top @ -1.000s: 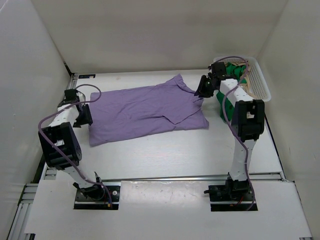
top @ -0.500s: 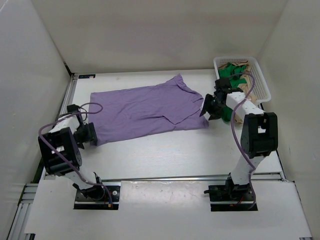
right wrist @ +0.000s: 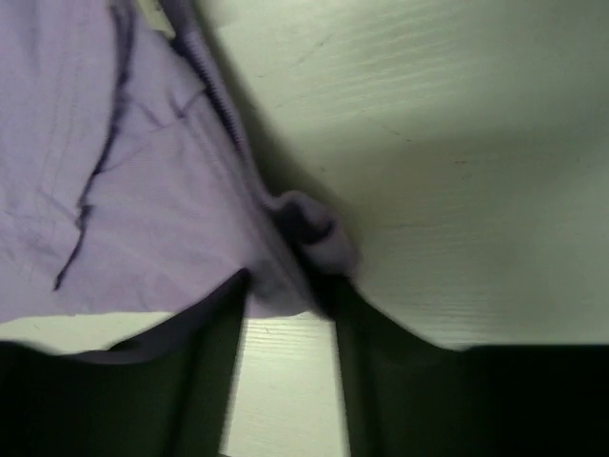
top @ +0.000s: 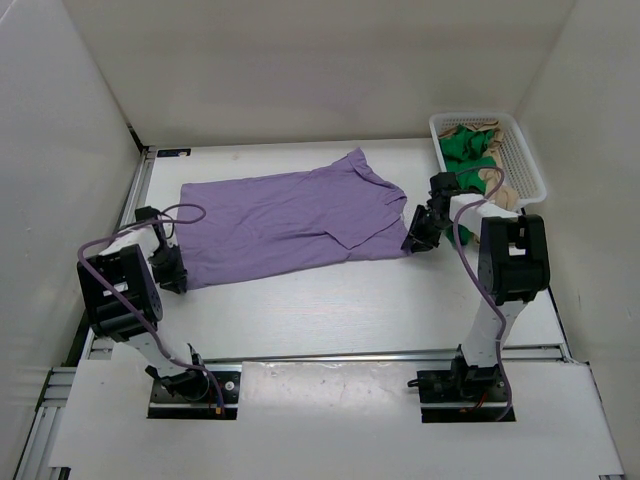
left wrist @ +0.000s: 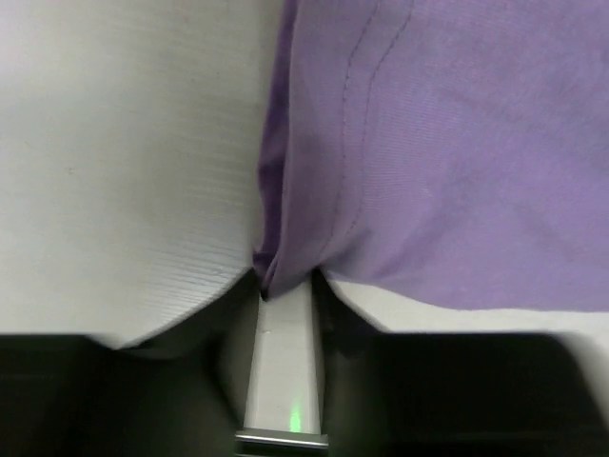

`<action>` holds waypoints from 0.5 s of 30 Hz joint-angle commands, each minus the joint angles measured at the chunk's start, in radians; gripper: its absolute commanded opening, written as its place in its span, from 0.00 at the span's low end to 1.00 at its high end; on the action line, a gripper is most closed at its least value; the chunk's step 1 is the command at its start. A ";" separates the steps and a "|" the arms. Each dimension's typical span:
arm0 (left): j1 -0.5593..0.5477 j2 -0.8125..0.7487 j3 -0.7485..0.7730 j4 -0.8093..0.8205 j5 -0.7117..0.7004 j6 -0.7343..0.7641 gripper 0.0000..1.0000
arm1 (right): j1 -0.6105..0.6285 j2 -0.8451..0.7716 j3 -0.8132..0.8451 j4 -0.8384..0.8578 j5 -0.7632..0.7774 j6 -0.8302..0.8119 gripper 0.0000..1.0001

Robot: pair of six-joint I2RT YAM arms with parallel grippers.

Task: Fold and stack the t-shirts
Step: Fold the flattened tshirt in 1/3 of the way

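Although the overhead view only places each gripper at a near corner of the lavender t-shirt (top: 290,220), the grip itself is shown by the wrist views. The left gripper (left wrist: 284,278) is seen clamped on a gathered corner of the hem, with folds of cloth running away from its fingertips. The right gripper (right wrist: 290,286) is seen closed on a bunched lump of the same shirt's edge. From above, the left arm is folded low, its elbow block kept close to the base and the left gripper (top: 170,275) pressed down to the table (top: 330,310). The right arm is raised tall from its base, and its forearm is dropped forward to the right gripper (top: 418,238). Between the two grippers the shirt is spread flat, reaching away from them. Beyond the right gripper a white mesh basket (top: 530,165) is set, holding the green t-shirt (top: 462,150) and the tan t-shirt (top: 470,130); its near edge is partly covered by the right forearm and cable.
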 commanded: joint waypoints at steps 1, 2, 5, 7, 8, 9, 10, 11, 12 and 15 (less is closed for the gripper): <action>-0.001 0.026 0.016 0.046 0.037 0.001 0.28 | -0.028 0.026 -0.027 0.051 -0.026 0.026 0.33; -0.001 0.038 0.030 0.046 0.037 0.001 0.13 | -0.028 0.026 -0.027 0.051 -0.045 0.026 0.24; -0.001 0.038 0.051 0.046 -0.002 0.001 0.10 | -0.028 0.035 -0.036 0.051 -0.076 0.026 0.12; -0.001 0.023 0.052 0.046 -0.051 0.001 0.10 | -0.028 0.006 -0.059 0.042 -0.076 0.026 0.00; -0.001 -0.006 0.052 0.046 -0.079 0.001 0.10 | -0.028 -0.024 -0.085 0.033 -0.061 0.026 0.00; -0.001 -0.023 0.042 0.046 -0.105 0.001 0.10 | -0.028 -0.041 -0.097 0.015 -0.052 0.026 0.00; -0.001 -0.042 0.042 0.046 -0.154 0.001 0.10 | -0.028 -0.059 -0.108 0.001 -0.038 0.037 0.00; 0.013 -0.074 0.032 0.046 -0.173 0.001 0.10 | -0.028 -0.104 -0.132 -0.016 0.006 0.047 0.00; 0.028 -0.086 0.032 0.046 -0.205 0.001 0.10 | -0.028 -0.128 -0.146 -0.054 0.038 0.063 0.00; 0.062 -0.117 0.012 0.022 -0.226 0.001 0.10 | -0.028 -0.242 -0.230 -0.079 0.120 0.100 0.00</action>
